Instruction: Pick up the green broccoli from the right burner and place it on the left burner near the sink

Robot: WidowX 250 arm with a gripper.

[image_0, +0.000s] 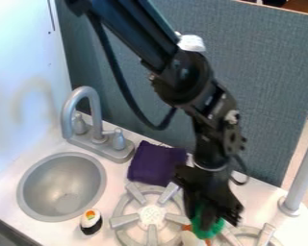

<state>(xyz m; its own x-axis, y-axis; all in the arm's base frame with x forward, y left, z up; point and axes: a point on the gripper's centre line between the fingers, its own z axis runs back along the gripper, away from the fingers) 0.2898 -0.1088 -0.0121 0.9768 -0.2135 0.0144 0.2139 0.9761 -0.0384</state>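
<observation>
The gripper point(211, 217) hangs low at the lower right, over the area between the two stove burners. A green object point(207, 230) is right at its lower end, partly hidden by it; whether it is held cannot be made out. Beside the green object, at the bottom edge, lies a pale item point(192, 239) with some orange-brown around it. To the left of the gripper, behind the left burner point(151, 215), rests a folded dark purple cloth point(157, 163). A sushi-like toy point(90, 221) with a white top and black base stands between the sink and that burner.
A round grey sink point(29, 194) with a grey faucet point(83, 96) is at the left. The second burner point(266, 235) is at the bottom right, near a grey post point(301, 178). A blue-grey partition point(266, 81) rises behind the counter, and a white panel stands at the left.
</observation>
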